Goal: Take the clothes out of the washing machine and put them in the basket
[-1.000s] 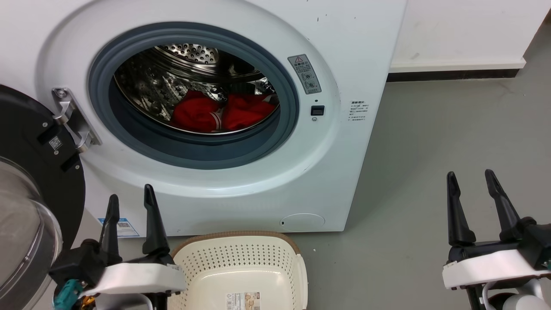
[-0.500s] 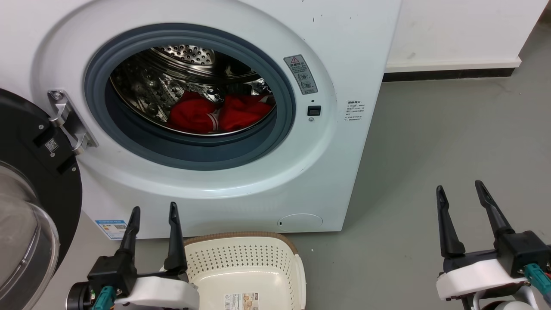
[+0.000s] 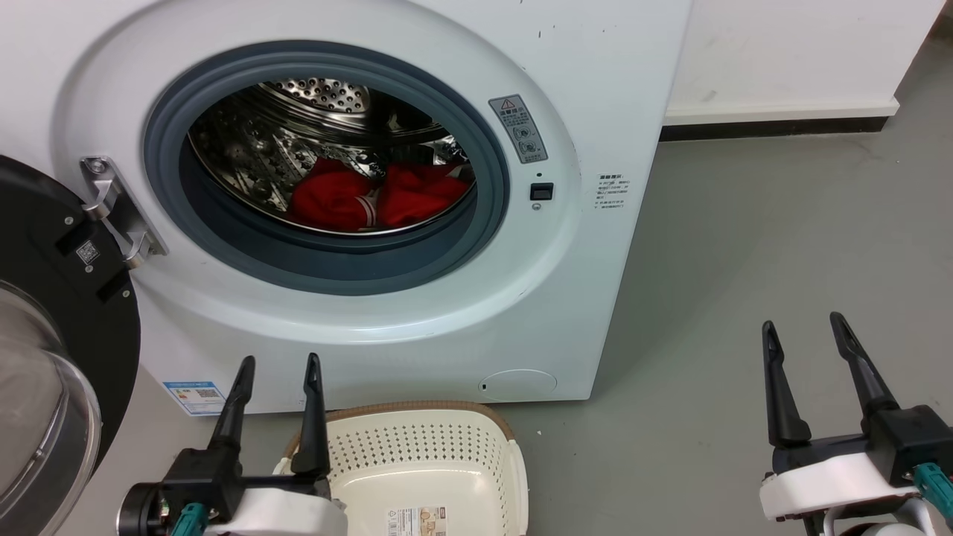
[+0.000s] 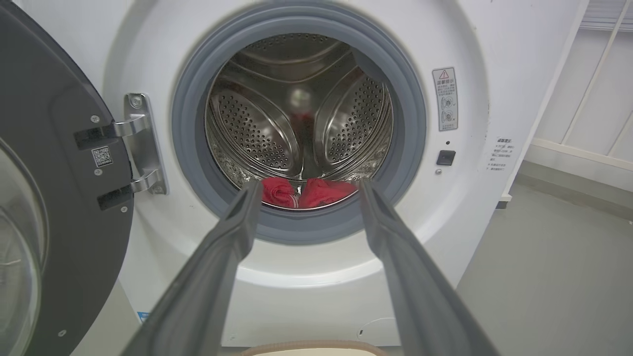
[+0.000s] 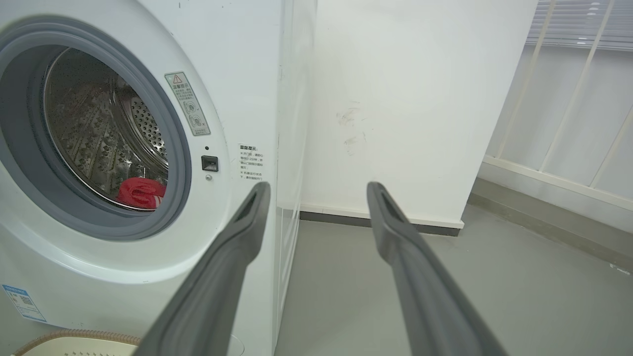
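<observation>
The white washing machine [image 3: 595,89] stands with its black-framed door [image 3: 52,298] swung open to the left. Red clothes [image 3: 376,197] with white stripe trim lie at the bottom of the steel drum, also seen as clothes [image 4: 309,192] and clothes [image 5: 141,193]. The cream perforated basket [image 3: 424,447] sits on the floor right below the porthole. My left gripper [image 3: 279,361] is open over the basket's left rim, well in front of the machine, fingers aimed at the porthole. My right gripper [image 3: 802,318] is open over bare floor to the machine's right. Both hold nothing.
Grey floor [image 3: 782,238] stretches to the right of the machine. A white wall with a dark baseboard [image 3: 774,130] runs behind. The open door and its metal hinge [image 3: 119,212] jut out at the left. White railings [image 5: 568,99] line the far right.
The left gripper has dropped lower and shifted right, towards the basket's left rim. The right gripper has sunk a little. The picture itself has shifted slightly, so the camera moved.
</observation>
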Controlling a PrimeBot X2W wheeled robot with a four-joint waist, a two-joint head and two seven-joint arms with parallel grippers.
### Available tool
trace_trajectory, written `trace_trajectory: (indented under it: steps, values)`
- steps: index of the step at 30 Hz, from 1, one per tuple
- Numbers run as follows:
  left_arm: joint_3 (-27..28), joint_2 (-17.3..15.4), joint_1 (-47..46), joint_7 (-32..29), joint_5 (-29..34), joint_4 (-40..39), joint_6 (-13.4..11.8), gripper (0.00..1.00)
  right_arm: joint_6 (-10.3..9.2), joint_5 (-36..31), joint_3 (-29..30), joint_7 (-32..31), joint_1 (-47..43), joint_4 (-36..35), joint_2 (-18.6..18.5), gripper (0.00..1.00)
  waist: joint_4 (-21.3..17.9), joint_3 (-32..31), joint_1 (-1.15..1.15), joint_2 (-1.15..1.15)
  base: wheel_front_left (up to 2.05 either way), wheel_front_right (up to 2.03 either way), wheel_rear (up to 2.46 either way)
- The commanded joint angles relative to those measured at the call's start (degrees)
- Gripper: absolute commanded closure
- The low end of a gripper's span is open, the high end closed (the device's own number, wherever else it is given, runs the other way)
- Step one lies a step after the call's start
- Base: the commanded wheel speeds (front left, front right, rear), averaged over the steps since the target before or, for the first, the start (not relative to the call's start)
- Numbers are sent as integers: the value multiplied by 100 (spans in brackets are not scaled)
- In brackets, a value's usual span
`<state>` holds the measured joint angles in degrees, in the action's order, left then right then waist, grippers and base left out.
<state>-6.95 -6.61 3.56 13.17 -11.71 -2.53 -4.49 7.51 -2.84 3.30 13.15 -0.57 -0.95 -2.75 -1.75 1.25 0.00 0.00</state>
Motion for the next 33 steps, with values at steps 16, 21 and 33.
trace_trajectory:
  steps: [16, 21, 33]
  values:
    - [493, 292, 139, 212, 906, 106, 717, 0, -4, -95, 91, 210, -56, 149, -14, 0, -19, 2, 0, 0, 0, 0, 0]
    - [535, 329, 129, 218, 966, 109, 750, 0, -4, -49, 92, 209, -18, 198, -14, 0, -26, 1, 0, 0, 0, 0, 0]
    - [719, 356, 57, 206, 934, 173, 861, 0, -4, 86, 72, 208, 119, 212, -13, 0, -253, 260, 0, 0, 0, 0, 0]
